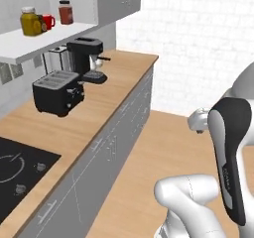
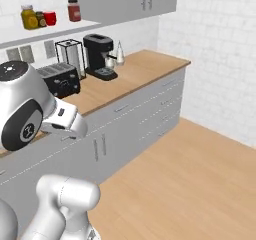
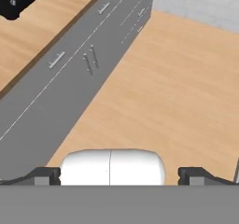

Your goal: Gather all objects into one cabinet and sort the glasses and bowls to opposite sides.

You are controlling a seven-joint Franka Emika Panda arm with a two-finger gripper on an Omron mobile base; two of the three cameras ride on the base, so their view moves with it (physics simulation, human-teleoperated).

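Red cup on open shelf beside jars; not yet gathered. Jaws spread wide, holding nothing, aimed at floor. Task barely begun, judging so.

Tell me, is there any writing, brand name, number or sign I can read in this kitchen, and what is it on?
No readable text anywhere.
Round mark on the robot's grey joint cap: too blurred to read.
Yellow jar and dark red jar on the white shelf: no label can be made out.
Hob: ring outlines and knobs, no numbers.
Toaster and coffee machine: no brand legible.
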